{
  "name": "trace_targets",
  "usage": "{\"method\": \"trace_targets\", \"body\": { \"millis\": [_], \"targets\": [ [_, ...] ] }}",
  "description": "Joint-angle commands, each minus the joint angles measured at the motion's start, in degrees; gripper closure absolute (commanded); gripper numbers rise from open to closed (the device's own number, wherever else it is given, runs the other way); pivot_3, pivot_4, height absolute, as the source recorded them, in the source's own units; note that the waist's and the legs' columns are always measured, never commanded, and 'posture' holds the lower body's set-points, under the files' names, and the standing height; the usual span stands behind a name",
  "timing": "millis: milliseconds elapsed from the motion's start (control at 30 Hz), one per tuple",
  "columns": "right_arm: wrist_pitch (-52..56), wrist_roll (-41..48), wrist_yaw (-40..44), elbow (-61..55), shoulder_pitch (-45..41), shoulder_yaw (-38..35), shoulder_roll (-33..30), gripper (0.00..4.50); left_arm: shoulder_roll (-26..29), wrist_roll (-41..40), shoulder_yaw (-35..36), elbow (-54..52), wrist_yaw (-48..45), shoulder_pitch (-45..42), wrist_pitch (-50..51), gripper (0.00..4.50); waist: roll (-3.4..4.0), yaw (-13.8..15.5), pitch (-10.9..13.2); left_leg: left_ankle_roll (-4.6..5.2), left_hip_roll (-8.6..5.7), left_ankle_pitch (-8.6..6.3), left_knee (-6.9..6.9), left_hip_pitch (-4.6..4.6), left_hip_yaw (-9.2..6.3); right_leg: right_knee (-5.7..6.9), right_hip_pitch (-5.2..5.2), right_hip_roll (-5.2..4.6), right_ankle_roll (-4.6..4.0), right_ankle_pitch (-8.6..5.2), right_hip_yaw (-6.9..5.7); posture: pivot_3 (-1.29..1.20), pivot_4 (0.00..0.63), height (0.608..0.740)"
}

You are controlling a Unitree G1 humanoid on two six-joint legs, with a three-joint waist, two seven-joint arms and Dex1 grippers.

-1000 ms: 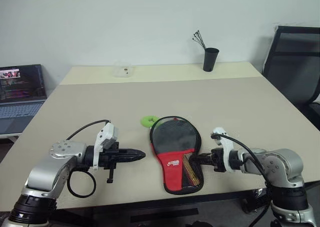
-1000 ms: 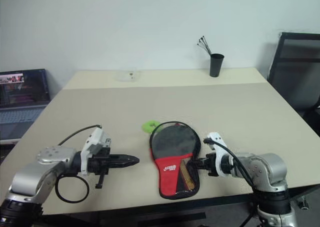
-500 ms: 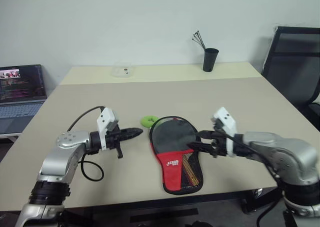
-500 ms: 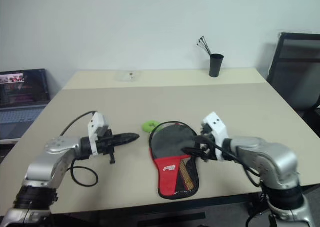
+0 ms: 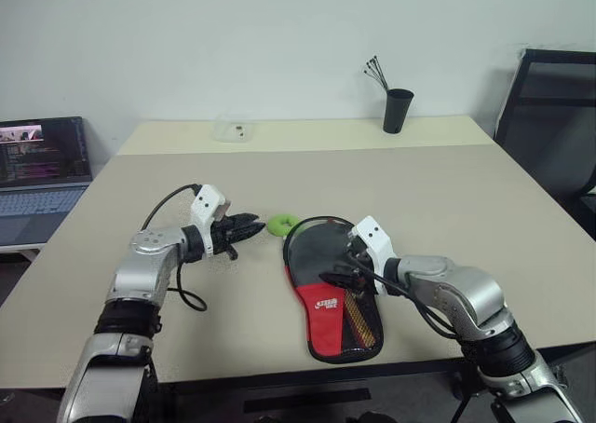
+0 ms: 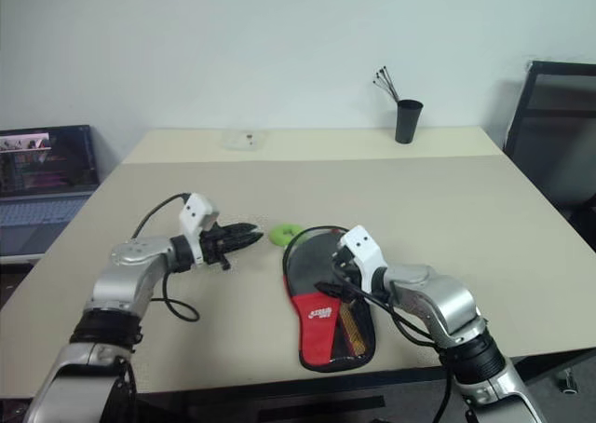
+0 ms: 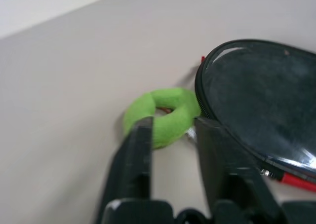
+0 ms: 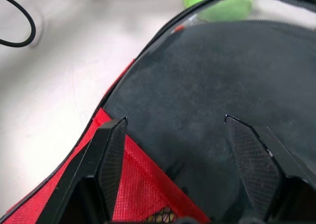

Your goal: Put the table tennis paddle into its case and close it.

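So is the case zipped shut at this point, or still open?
Cannot tell for sure. The case lies flat, red mesh side up, its zipper edge looping round the black upper part; whether that black is fabric or exposed paddle rubber is unclear.

**Occluded / cropped / unresolved items**

- Table tennis paddle: handle covered by the case; only blade shows.
- Case in right wrist view: cut off at frame edges; logo not seen there.
- Green ring: near side partly behind left gripper fingers; small red bit in its hole, unidentifiable.
- Laptop: cropped at frame edge, screen content too small to read.
- Chair: cropped at edge.
- Clear item at the table's far end: too small to ID.
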Motion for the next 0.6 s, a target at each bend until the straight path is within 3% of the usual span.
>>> {"method": "trace_targets", "body": {
  "millis": [33, 200, 600],
  "targets": [
    [-0.9, -0.4, -0.3, -2.0, 0.3, -0.9, 0.8, 1.06, -0.6, 1.2, 0.1, 6.2, -0.6, -4.8, -2.1, 1.72, 0.0, 0.0, 0.0, 0.0, -0.01, 0.0, 0.0, 0.01, 0.0, 0.01, 0.0, 0.03, 0.0, 0.0, 0.0, 0.0, 0.15, 0.74],
    [-0.4, -0.9, -0.7, -2.5, 0.9, -1.1, 1.5, 1.06, -3.6, 4.3, -0.9, 17.0, 0.6, -10.6, -5.5, 0.04, 0.0, -0.1, 0.0, 0.0, 0.02, 0.0, 0.0, 0.02, 0.0, 0.03, -0.01, 0.17, 0.0, 0.0, -0.01, 0.0, 0.15, 0.74],
    [0.0, -1.2, -1.9, -2.8, 1.3, -1.7, 1.9, 1.06, -8.3, 11.6, -2.0, 34.8, 9.4, -17.9, -9.0, 0.04, -0.02, -0.1, 0.0, 0.0, 0.02, 0.0, 0.02, 0.02, 0.04, 0.05, -0.01, 0.18, 0.0, 0.0, -0.02, 0.0, 0.15, 0.74]
  ]
}}
